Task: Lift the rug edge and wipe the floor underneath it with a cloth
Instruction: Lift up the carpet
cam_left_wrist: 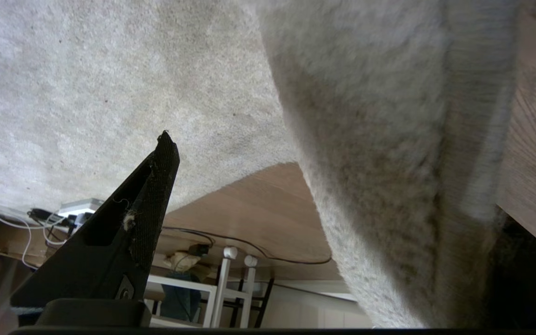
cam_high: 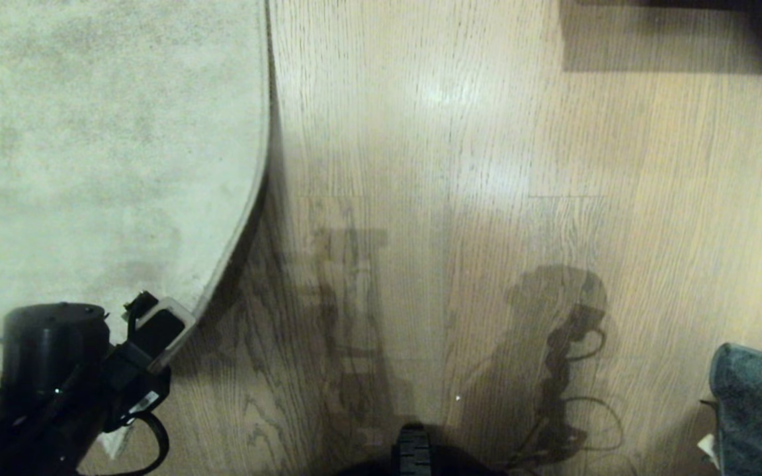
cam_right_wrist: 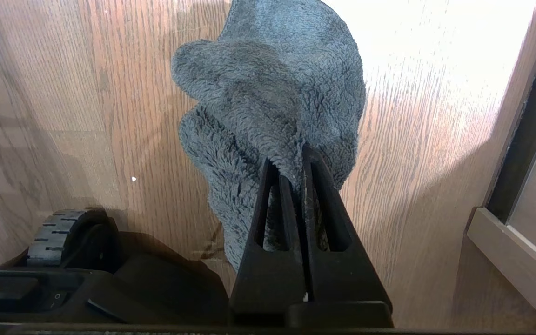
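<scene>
At the bottom left of the head view we see our left gripper at the corner of the rug edge, which curls up off the floor there. In the left wrist view its jaws stand spread wide: one black finger lies over the rug's pile, and the pale edge hangs close in front of the camera. We cannot tell whether any finger touches the rug.

At the bottom right of the head view the cloth shows as a grey-teal fuzzy lump. The right wrist view has our right gripper pressed together on a fold of the cloth, which bunches beyond the fingertips over the wooden planks.

Further up the head view, the rug's border runs straight along the upper left, with bare planks filling the middle and right. A dark piece of furniture sits at the top right.
</scene>
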{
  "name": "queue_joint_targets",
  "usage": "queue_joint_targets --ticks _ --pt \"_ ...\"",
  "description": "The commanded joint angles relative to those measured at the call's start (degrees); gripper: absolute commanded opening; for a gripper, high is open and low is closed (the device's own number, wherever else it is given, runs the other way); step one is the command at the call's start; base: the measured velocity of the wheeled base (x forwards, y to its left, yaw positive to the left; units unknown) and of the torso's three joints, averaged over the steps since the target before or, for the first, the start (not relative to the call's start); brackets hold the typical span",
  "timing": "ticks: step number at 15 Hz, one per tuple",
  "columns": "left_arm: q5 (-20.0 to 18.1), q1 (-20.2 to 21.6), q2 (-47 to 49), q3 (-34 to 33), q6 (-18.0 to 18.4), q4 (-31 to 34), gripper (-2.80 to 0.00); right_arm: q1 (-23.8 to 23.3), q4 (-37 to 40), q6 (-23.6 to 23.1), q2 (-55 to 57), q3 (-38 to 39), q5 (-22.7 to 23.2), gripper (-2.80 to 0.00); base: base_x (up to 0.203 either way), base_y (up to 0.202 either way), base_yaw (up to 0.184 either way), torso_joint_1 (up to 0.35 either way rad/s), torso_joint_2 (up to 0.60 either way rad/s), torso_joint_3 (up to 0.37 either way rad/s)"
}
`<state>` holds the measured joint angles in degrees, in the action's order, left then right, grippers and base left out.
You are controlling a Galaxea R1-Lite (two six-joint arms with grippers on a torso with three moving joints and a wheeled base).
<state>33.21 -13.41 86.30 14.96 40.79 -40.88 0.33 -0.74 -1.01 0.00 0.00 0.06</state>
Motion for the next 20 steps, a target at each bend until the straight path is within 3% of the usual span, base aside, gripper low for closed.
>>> queue_joint_targets --ticks 1,2,3,20 --pt "0.2 0.5 0.0 0.0 0.2 -0.3 0.0 0.0 0.0 0.0 0.0 0.0 0.0 -2.8 0.0 0.0 0.0 0.0 0.0 0.0" --pt "0.1 0.9 0.0 -0.1 0.2 -0.3 0.0 0.1 0.0 0.0 0.0 0.0 0.0 -2.8 0.0 0.0 0.0 0.0 0.0 0.0" --pt "0.1 1.1 0.0 -0.1 0.1 -0.3 -2.8 0.0 0.0 0.0 0.0 0.0 0.0 -2.8 0.0 0.0 0.0 0.0 0.0 0.0" --pt "0.0 4.2 -0.5 0.9 -2.5 -0.2 -2.8 0.0 0.0 0.0 0.0 0.0 0.0 -2.8 0.0 0.0 0.0 0.0 0.0 0.0"
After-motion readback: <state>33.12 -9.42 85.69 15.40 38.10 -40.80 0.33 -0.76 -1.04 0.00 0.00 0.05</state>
